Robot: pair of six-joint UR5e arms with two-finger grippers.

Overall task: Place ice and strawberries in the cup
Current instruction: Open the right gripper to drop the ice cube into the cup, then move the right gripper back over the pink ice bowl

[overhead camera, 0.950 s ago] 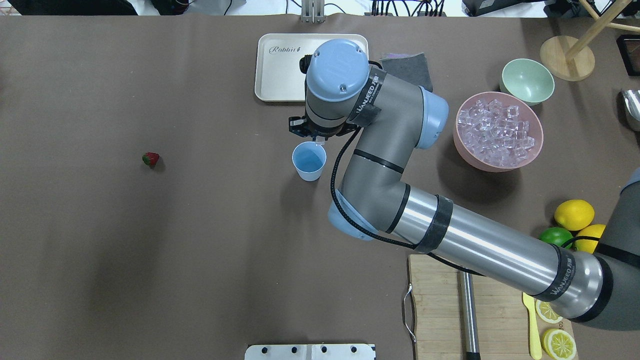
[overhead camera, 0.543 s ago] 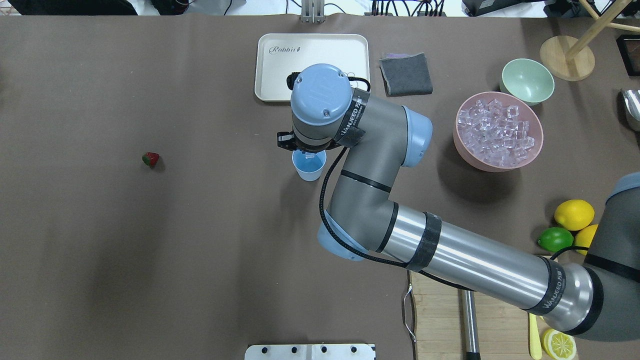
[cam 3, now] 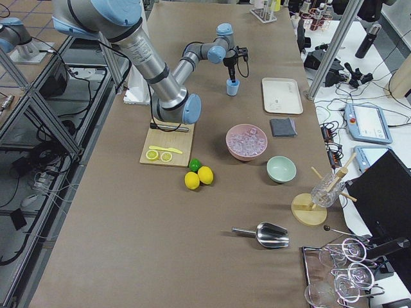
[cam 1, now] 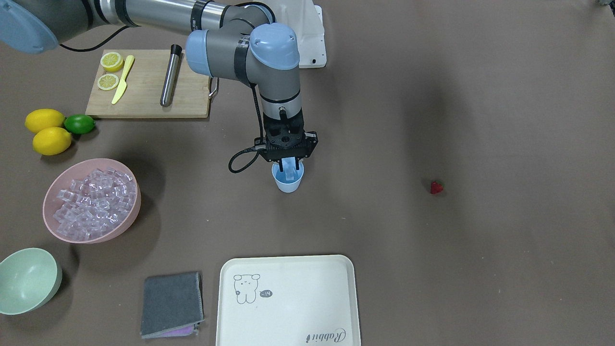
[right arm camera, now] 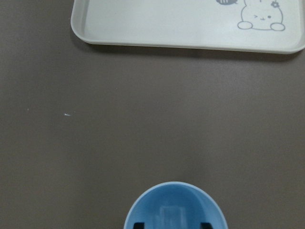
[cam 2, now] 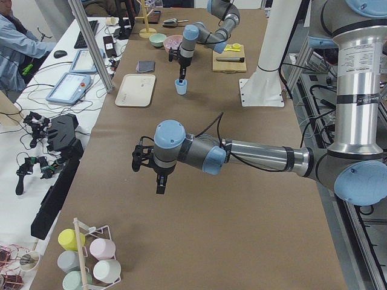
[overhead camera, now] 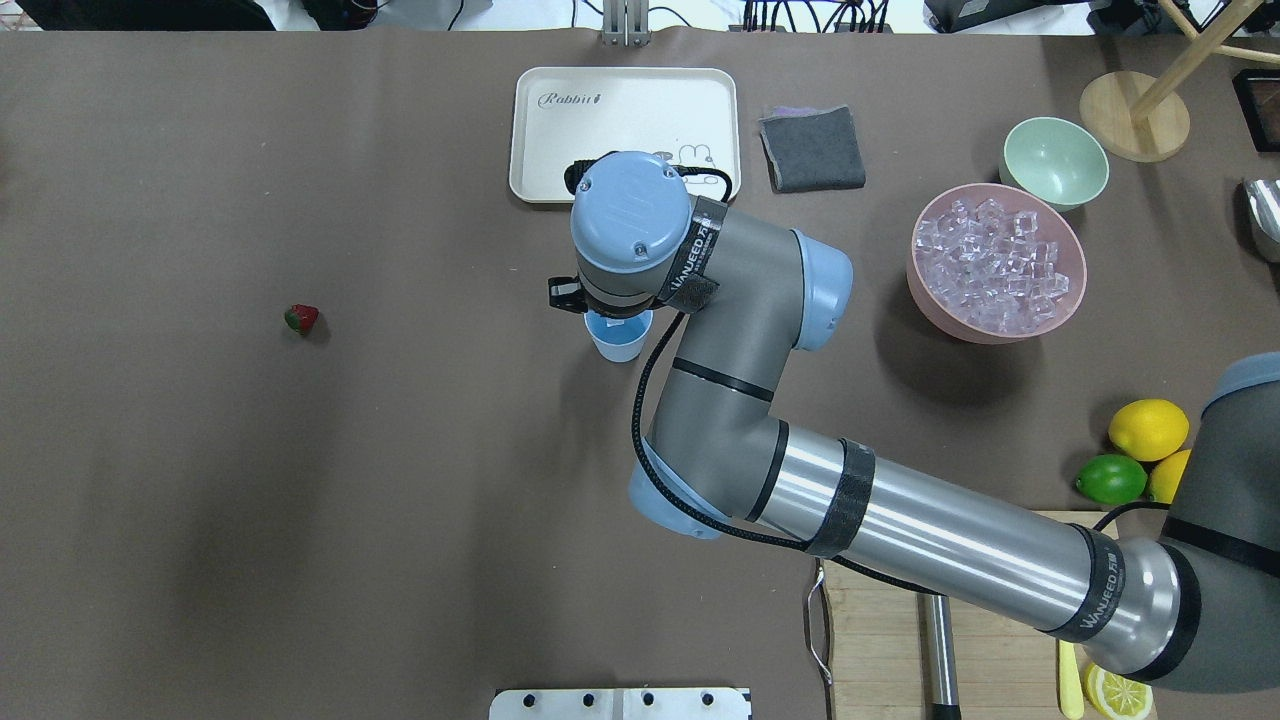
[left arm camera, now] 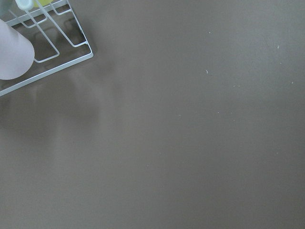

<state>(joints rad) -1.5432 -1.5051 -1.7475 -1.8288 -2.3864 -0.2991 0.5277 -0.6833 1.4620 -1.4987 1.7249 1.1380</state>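
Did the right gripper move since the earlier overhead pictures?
Yes. The right gripper came away from the tray, toward the robot, to over the cup.

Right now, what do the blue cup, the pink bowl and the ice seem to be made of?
The cup looks like plastic: opaque light blue, smooth, matte. The pink bowl seems plastic or melamine, its wall uniform and dull. The ice is clear and glassy with bright glints; acrylic or real ice, I cannot tell.
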